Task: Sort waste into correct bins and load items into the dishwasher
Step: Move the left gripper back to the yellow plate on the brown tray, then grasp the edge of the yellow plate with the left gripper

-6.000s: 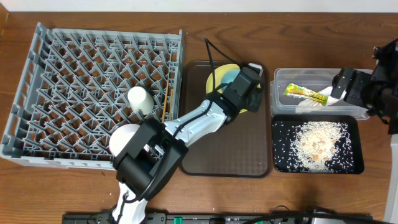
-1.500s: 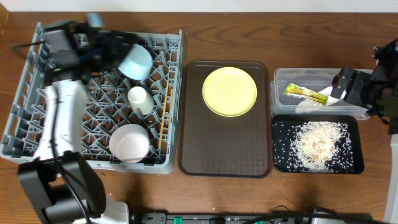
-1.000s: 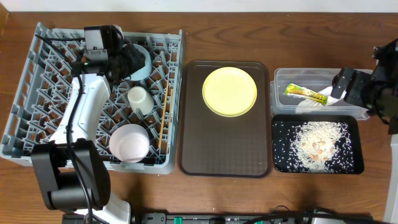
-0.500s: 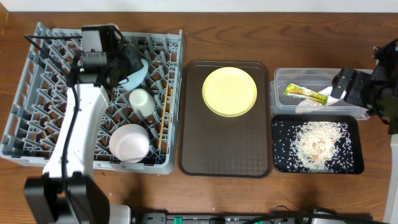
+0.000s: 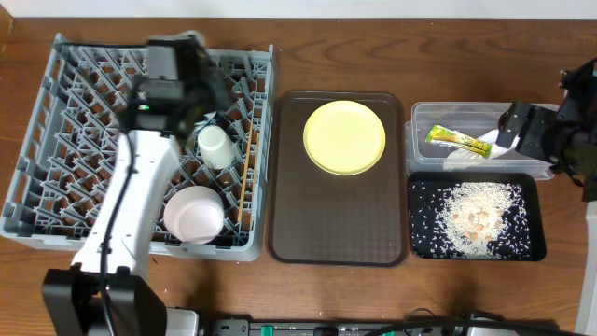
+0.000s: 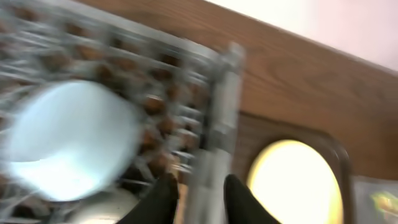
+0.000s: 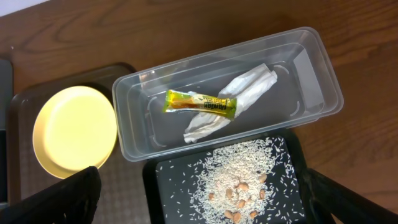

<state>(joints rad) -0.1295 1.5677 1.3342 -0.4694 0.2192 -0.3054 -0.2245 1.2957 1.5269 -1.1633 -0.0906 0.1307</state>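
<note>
Evidently the left end effector [image 6: 199,182] hung empty, jaws apart, near the light blue bowl [image 6: 68,142]. A hasty swing could tip that bowl off the pegs of the dish rack [image 5: 56,140].

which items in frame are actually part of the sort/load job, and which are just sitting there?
Part of the job: dish rack, light blue bowl, white bowl, cup, chopsticks, yellow plate, clear tub, sachet, napkin, black tray, rice scraps.

Just there: brown serving tray under the plate, wooden table.
</note>
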